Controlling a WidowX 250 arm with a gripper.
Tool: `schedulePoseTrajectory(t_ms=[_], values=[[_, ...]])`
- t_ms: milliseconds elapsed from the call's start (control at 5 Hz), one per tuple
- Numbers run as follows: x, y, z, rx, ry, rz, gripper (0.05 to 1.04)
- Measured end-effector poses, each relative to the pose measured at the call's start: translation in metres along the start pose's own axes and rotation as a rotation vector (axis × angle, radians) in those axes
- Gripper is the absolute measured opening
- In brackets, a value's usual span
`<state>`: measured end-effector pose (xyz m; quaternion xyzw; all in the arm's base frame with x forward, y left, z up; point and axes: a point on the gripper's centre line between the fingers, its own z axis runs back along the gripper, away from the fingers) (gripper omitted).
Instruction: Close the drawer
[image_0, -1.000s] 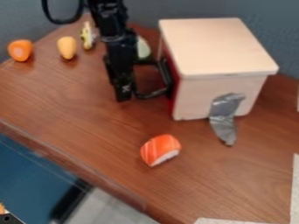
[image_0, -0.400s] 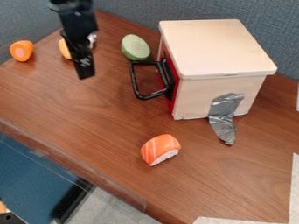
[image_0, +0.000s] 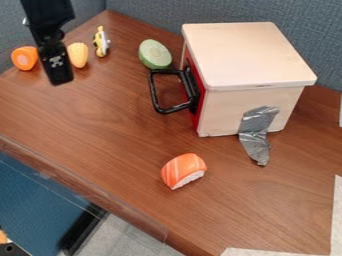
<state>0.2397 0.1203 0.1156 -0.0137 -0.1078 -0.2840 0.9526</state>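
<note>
My black gripper (image_0: 59, 70) hangs at the upper left of the camera view, above the wooden table and well to the left of the drawer, touching nothing there. A pale wooden box (image_0: 250, 55) stands at the upper right. Its red drawer front (image_0: 197, 111) faces left and lies flush, or nearly so, against the box. From that front the black handle (image_0: 157, 98) sticks out to the left, apart from my gripper.
Behind and beside the gripper are an orange piece (image_0: 25, 58), a yellow corn-like toy (image_0: 78, 55) and a small yellow-white toy (image_0: 101, 42). A green round (image_0: 155, 54) lies behind the handle. Toward the front sits a sushi toy (image_0: 183, 171); grey tape (image_0: 255, 135) hangs on the box.
From beside the handle, my gripper has moved left and away, uncovering the green round and then the small toys. The drawer front and handle look unmoved.
</note>
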Motion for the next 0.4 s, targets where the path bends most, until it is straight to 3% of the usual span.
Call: schedulePoseTrajectory(t_ms=[200,400], values=[[-0.004,-0.026,0.012,0.001,0.017,0.0,1.001],[-0.002,-0.042,0.013,0.0,0.019,0.085,1.001]])
